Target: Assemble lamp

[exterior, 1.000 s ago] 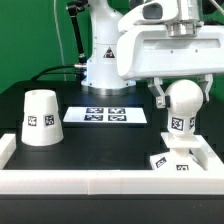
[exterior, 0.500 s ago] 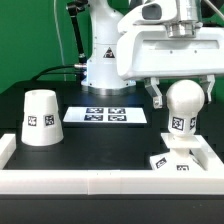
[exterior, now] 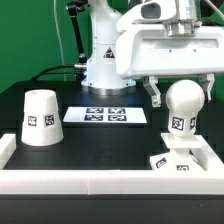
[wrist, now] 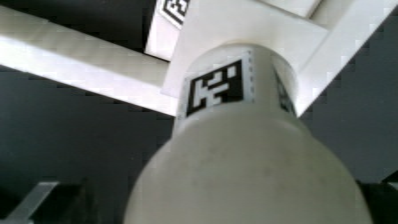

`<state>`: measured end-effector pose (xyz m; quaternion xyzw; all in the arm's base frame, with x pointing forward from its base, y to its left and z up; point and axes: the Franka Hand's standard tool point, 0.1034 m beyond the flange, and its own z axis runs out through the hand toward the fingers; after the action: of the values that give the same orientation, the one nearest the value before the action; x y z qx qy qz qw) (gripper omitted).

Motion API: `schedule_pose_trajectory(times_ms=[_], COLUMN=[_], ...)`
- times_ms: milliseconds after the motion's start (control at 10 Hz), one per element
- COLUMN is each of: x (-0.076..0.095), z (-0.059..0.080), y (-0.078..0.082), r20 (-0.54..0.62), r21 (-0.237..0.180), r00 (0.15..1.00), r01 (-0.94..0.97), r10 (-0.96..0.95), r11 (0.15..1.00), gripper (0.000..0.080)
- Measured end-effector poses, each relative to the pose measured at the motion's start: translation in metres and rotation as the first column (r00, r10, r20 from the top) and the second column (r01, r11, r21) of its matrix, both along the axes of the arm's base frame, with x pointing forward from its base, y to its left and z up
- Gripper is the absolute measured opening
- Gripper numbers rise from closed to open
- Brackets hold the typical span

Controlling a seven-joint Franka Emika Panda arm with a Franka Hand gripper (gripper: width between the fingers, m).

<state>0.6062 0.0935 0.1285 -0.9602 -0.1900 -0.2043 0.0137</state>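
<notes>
- While the gripper (exterior: 183, 96) hangs over the bulb (exterior: 182, 110), its fingers stand wide, one on each side of the ball. A gap shows at the finger on the exterior view's left. Nothing is held.
- Bulb: upright, stem foot on the square base (exterior: 172, 162), near the corner of the surface (exterior: 100, 150) at the exterior view's right. The wrist view looks down along the bulb (wrist: 222, 165); the stem tag is legible and no lean is apparent.
- Shade (exterior: 40, 118): wide end down, well apart at the exterior view's left, with nothing touching it. The marker board (exterior: 105, 116) lies between, toward the back.
- Judgement: the step in hand is fixing the bulb into the base. Neither view shows whether the stem is fully home.
- Next move, if not seated: close on the ball, centred, for a turn, without tipping the stem.
- Next move, if seated: rise straight clear of the ball, then cross to the shade, which belongs over the bulb.
</notes>
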Motion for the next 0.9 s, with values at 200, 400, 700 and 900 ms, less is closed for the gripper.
schedule_pose_trajectory(times_ms=[200,400,700,900], x=[-0.002,-0.002,-0.009,-0.009], z=[0.012,0.012,0.005,0.004], y=[-0.001,-0.001,0.002,0.006], r20=[-0.009,-0.008,-0.105,-0.23], r21=[-0.001,0.001,0.001,-0.007], r00=[1.0,1.0,0.994,0.973], r01=[-0.001,0.003,-0.002,-0.023], r10=[0.001,-0.003,0.002,0.02], r11=[1.0,1.0,1.0,1.0], gripper=[0.0698,0.0698,0.0698,0.0698])
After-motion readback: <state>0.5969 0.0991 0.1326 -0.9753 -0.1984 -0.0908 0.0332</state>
